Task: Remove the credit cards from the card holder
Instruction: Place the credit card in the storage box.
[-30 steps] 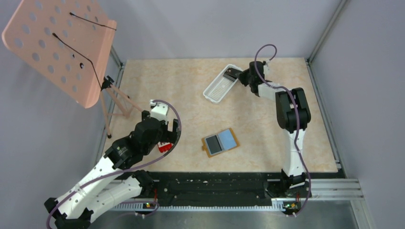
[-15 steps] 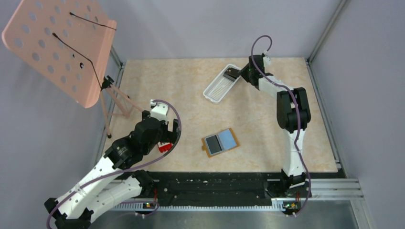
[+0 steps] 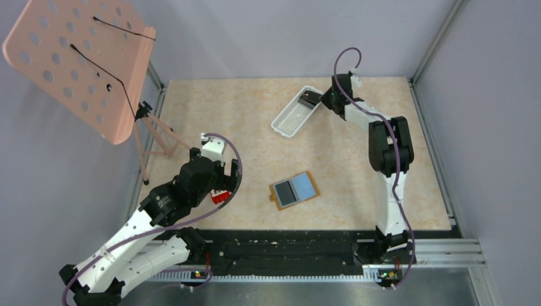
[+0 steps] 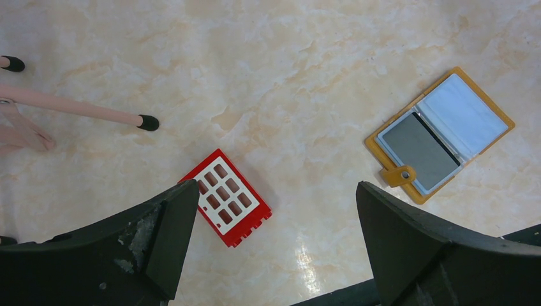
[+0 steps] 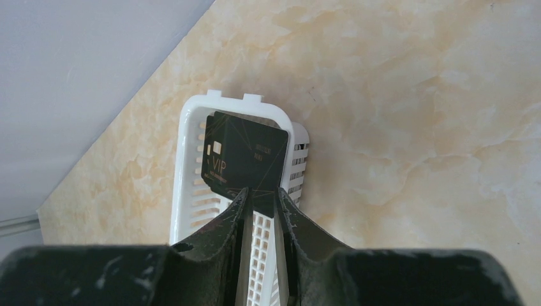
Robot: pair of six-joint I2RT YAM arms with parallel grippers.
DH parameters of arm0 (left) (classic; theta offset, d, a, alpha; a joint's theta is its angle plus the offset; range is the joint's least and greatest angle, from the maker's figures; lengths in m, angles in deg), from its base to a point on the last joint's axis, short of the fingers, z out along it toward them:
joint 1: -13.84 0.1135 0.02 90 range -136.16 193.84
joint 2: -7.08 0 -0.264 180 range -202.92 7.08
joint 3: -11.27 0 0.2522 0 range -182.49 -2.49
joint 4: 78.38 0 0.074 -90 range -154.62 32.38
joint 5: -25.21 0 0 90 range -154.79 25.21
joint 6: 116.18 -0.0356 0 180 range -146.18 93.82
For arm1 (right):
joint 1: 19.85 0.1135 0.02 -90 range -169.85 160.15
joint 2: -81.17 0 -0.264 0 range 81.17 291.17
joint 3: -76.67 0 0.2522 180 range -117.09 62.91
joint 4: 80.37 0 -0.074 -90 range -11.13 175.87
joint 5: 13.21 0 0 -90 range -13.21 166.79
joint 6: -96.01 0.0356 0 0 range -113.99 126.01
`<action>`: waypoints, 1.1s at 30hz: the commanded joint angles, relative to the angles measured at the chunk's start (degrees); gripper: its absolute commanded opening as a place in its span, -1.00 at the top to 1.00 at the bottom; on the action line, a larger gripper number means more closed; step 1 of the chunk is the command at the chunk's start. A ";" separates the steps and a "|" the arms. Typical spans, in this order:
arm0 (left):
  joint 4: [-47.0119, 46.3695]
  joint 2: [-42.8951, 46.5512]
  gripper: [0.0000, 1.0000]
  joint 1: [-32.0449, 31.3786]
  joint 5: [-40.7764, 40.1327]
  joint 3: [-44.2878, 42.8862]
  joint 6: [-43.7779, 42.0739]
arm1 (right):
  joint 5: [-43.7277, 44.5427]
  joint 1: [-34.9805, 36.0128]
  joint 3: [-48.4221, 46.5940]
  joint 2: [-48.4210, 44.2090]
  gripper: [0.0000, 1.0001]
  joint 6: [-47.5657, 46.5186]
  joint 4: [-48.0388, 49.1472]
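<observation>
Right gripper (image 5: 260, 191) was sitting over the white tray (image 5: 185, 191) at the far side of the table (image 5: 415, 127), jaws only a narrow crack apart. The black credit card (image 5: 245, 156) was lying face-up in the tray's end, just past the fingertips. A second earlier the wrist was at about the same height, and it had since shifted and turned a bit with the jaws loosened. So I read that as the card just dropped off, though I couldn't swear the tips weren't brushing its near edge.

The card holder (image 4: 397, 176) lay open flat near the front middle, well apart from the tray. A grey card (image 4: 421, 150) was in one half and a pale blue panel (image 4: 462, 115) on the other, so there was more to pull out.

Left gripper (image 4: 274, 191) hung wide open and empty, with a small red grid piece (image 4: 228, 205) under it. The holder sat off to its right.
</observation>
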 commanded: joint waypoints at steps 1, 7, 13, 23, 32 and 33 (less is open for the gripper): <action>-2.80 0.51 -0.98 0.32 0.19 0.25 -0.88 | -0.42 0.27 -3.75 2.41 0.63 -0.87 1.95; -2.83 0.35 -0.98 0.41 0.24 0.34 -0.88 | -0.67 0.23 -4.88 3.76 0.63 -0.54 1.73; -2.84 0.20 -0.98 0.51 0.40 0.35 -0.88 | -1.18 0.27 -5.65 4.87 0.63 -0.08 1.91; -2.98 0.10 -0.98 0.68 0.10 0.43 -0.97 | -2.48 0.28 -6.35 3.96 0.63 -0.95 2.36; -4.61 2.65 -0.98 1.20 -0.48 1.01 1.44 | -6.33 0.41 -2.85 -9.94 0.57 -12.05 -5.37; -4.81 3.06 -0.98 1.21 -0.55 0.94 2.12 | -7.05 0.42 -0.03 -12.60 0.55 -12.85 -5.02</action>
